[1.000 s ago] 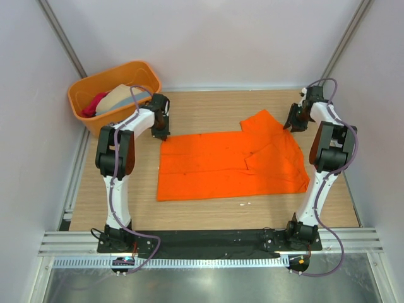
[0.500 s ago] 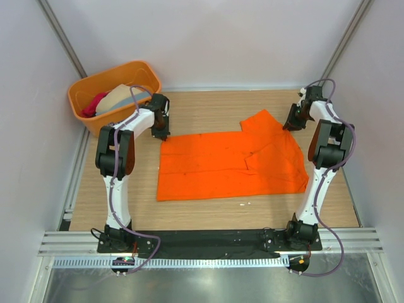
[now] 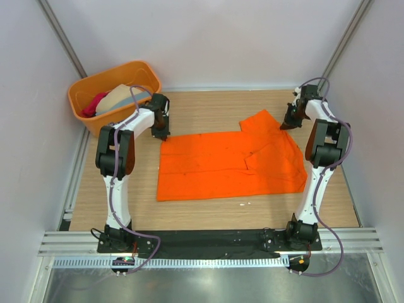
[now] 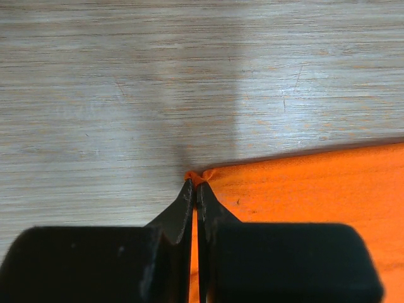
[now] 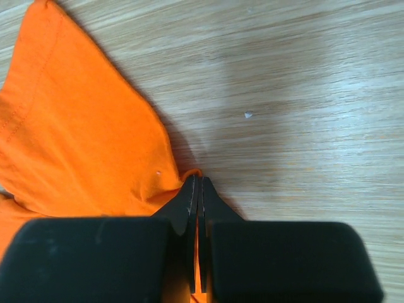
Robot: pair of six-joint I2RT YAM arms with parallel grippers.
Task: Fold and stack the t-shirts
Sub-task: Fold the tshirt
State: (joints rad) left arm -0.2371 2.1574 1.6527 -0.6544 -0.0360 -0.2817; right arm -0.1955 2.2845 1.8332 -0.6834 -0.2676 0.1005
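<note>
Here, at the far left corner of the pale wooden table [image 3: 208,107], a rigid orange plastic tub [image 3: 140,65] holds crumpled soft shirts: a crimson-pink shirt [image 3: 95,104] against its left wall and a beige shirt [image 3: 117,98] heaped beside it.

Just right of the tub, the left gripper [image 3: 161,134] reaches down to the table. Its black fingers are clenched together, pinching the far left corner of a bright orange cloth t-shirt [image 3: 227,164]. In the left wrist view a small nub of orange cloth [image 4: 303,189] pokes out at the tips of the left gripper [image 4: 196,189].

The t-shirt lies flat across the middle of the table, its long side running left to right, with one short sleeve sticking out toward the far edge on the right.

At the far right, the right gripper [image 3: 285,125] presses down at the edge beside that sleeve. Its fingers are also clamped, with a sliver of the orange cloth [image 5: 82,139] caught between the tips [image 5: 197,189].
</note>
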